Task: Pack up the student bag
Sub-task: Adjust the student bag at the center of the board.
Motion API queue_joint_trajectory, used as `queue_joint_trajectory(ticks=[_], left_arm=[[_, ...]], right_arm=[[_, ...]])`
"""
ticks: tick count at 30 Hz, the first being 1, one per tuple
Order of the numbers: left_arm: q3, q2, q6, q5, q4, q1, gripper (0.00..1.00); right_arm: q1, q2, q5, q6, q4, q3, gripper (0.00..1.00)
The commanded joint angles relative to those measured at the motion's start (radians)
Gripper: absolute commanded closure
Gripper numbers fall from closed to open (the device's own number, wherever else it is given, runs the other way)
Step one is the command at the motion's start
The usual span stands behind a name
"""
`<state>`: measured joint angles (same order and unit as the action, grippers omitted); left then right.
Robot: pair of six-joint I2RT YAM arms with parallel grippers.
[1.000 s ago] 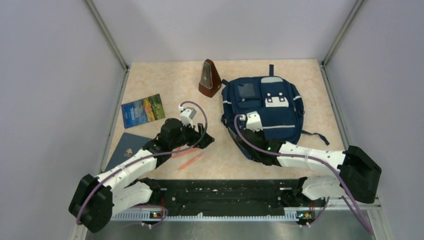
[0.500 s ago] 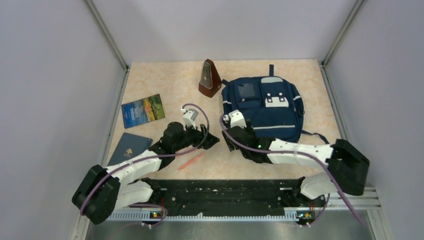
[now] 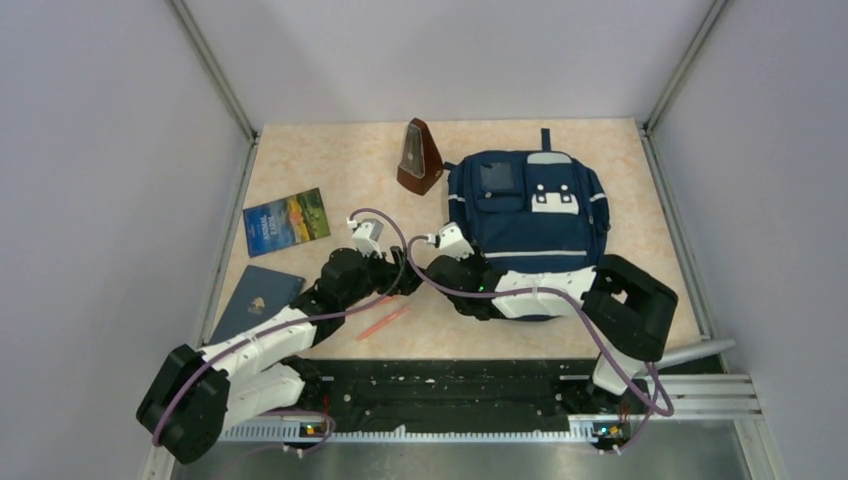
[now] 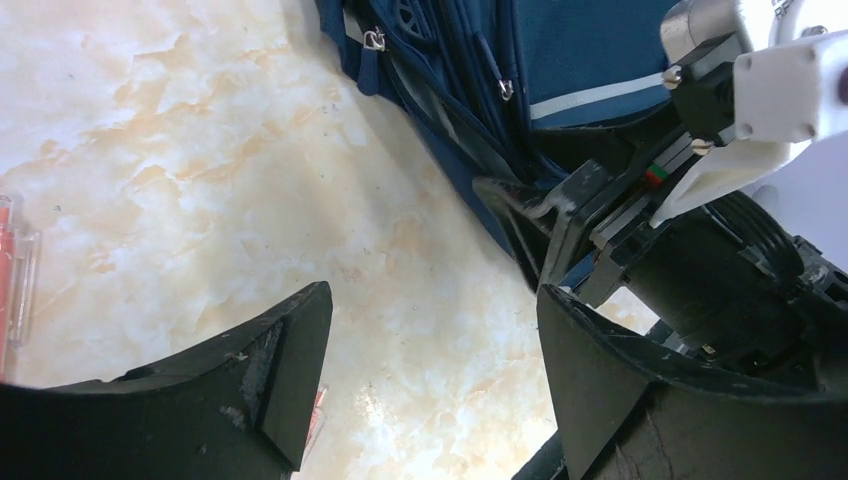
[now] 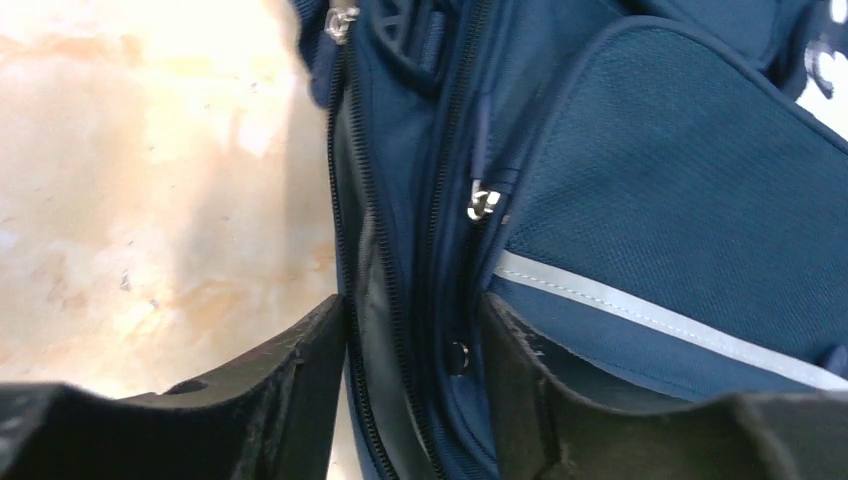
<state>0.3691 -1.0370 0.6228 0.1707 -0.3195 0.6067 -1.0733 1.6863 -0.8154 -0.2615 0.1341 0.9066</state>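
Student bag (image 3: 525, 215) edge between right pincer (image 5: 415, 320) jaws, grip unclear; left pincer (image 4: 432, 300) apart

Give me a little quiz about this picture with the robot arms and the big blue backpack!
1. True or false: the left pincer is holding the orange pen.
2. What stands beside the student bag, near its far left corner? A) a brown pyramid-shaped thing B) a red cup C) a green ball
3. How many books lie on the table?

Key:
1. False. It is open and empty, and the pen lies on the table.
2. A.
3. Two: a colourful book and a dark blue book.
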Motion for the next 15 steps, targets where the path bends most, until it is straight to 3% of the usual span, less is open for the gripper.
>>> queue_joint_trajectory(ticks=[1,7,11,15], left_arm=[[-0.012,0.017,-0.006,-0.024,-0.015,0.003,0.2],[-0.011,-0.027,-0.052,0.058,-0.065,0.005,0.21],[-0.003,-0.063,-0.103,0.12,-0.111,0.018,0.22],[0.015,-0.083,-0.138,0.173,-0.141,0.061,0.22]], right_arm=[[-0.004,0.009,-0.084,-0.077,0.045,-0.014,0.59],[-0.005,-0.178,0.027,-0.044,-0.021,-0.138,1.0],[-0.004,-0.379,0.225,0.05,-0.108,-0.234,1.0],[-0.004,-0.549,0.38,0.114,-0.089,-0.278,1.0]])
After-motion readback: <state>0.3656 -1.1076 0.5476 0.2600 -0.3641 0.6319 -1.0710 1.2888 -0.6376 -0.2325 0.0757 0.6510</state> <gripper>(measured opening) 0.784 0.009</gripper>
